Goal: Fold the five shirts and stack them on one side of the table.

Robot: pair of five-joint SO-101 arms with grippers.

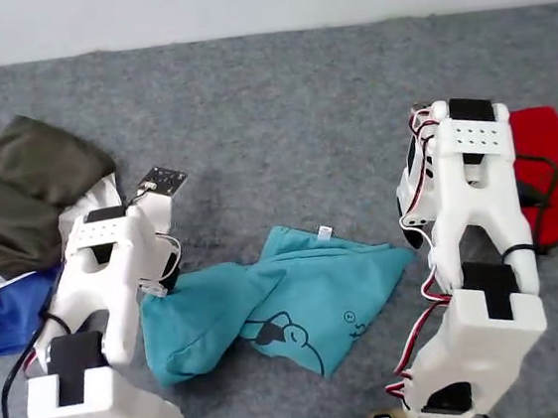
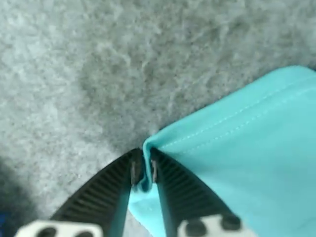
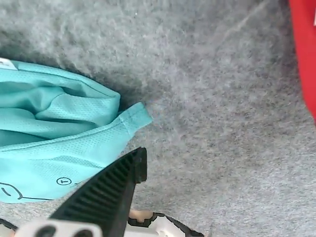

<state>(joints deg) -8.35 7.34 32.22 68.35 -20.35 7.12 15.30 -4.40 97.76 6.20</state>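
No words or numbers can be read. The teal shirt (image 1: 297,287), at the lower centre of the high view, carries a dark line drawing (image 1: 284,330) and a small circled mark (image 1: 349,316). The print on its white neck tag (image 1: 324,231) is too small to make out.

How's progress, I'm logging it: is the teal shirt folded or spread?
Partly folded, not neat: the teal shirt lies doubled over and rumpled, left gripper pinching its edge.

Counter (image 1: 280,119): grey felt-like covering, fibrous and faintly mottled, spanning the full width of the high view, with darker patches of shadow in the wrist views | Wall (image 1: 257,2): plain pale band behind the counter's far edge, meeting the counter in a straight horizontal line
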